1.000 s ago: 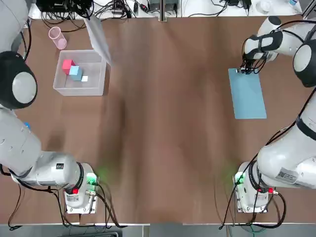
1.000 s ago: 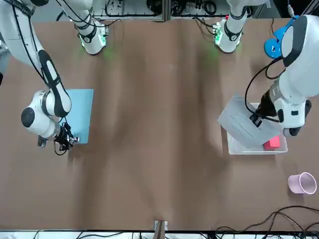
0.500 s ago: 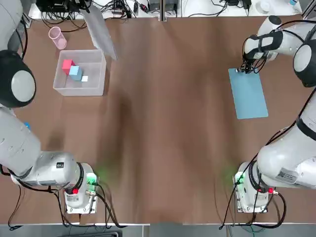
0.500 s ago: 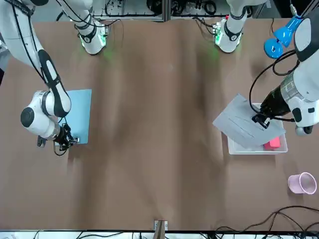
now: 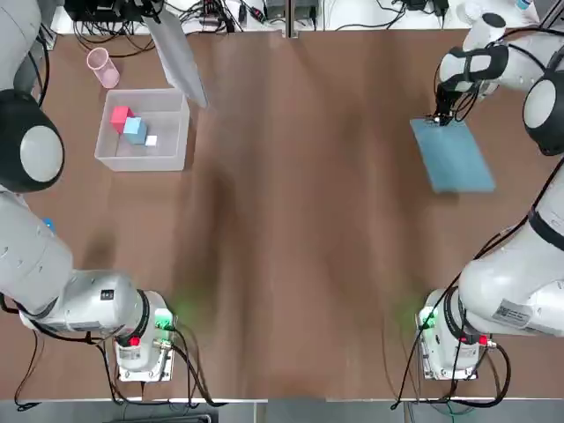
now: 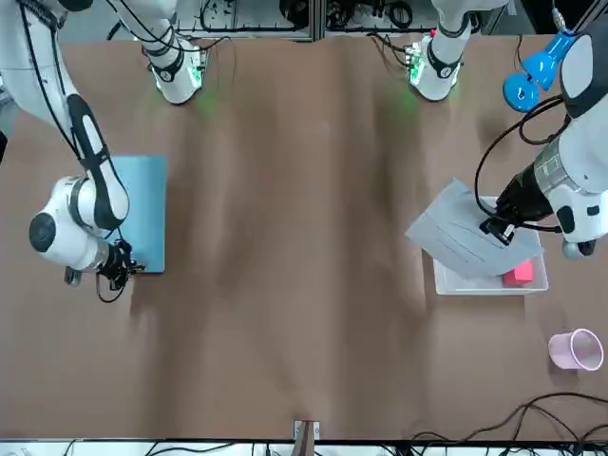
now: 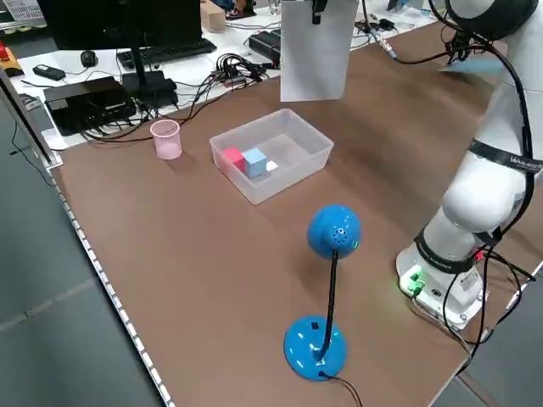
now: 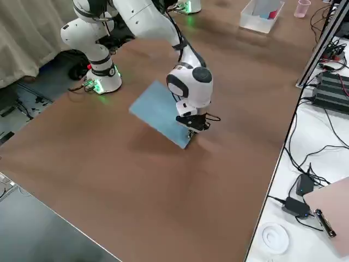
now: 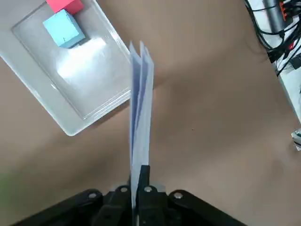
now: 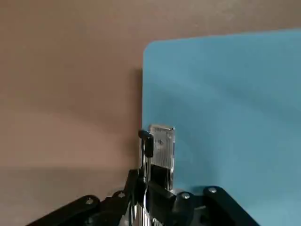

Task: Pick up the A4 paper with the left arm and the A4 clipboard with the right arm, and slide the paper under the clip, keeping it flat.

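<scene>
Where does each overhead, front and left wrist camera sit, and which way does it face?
Top: above the table, looking down the robot's way; both white arms show.
Front: across the table, facing the robot; both arms show.
Left wrist: on the left arm, toward its black gripper, closed on thin white paper.
Top and front share the flat light-blue clipboard and clear plastic bin.

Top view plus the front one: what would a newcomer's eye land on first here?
Probably the light-blue clipboard at the robot's right, its far end at the right gripper. Next, the white paper hanging from the left gripper by the clear bin, where a red block stands out.
</scene>
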Controlling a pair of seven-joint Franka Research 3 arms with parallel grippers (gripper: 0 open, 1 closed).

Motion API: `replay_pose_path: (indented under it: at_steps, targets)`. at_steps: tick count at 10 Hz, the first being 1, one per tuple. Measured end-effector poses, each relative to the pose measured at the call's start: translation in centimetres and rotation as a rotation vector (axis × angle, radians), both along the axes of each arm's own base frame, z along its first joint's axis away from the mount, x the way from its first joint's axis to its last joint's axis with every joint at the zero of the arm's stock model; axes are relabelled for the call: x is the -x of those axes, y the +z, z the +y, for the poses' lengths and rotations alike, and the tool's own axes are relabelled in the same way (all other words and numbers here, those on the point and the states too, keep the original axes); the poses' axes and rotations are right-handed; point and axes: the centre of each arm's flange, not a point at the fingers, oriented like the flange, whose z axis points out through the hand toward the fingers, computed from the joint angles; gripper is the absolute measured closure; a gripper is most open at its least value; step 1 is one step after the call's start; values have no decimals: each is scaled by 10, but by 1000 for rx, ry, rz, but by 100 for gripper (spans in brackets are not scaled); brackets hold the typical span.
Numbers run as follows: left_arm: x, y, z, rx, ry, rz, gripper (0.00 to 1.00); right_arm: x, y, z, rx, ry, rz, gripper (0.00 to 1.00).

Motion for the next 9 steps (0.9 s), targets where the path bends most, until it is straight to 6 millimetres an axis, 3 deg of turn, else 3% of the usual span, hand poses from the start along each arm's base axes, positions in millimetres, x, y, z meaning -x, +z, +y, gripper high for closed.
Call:
replay_pose_path:
  at_steps: [2,5,7,9]
  targets:
    - [0,2,-2,6,-4,-3,99,-18,28,9,2,11,-17,95]
    - [2,4,-11,10,-70,-13,99,-54,83,55,11,51,-111,96]
    - [2,4,-15,11,-90,-14,99,-74,118,98,8,59,-183,96]
    - [3,-1,-19,10,-83,-3,99,-81,143,169,-13,15,-233,96]
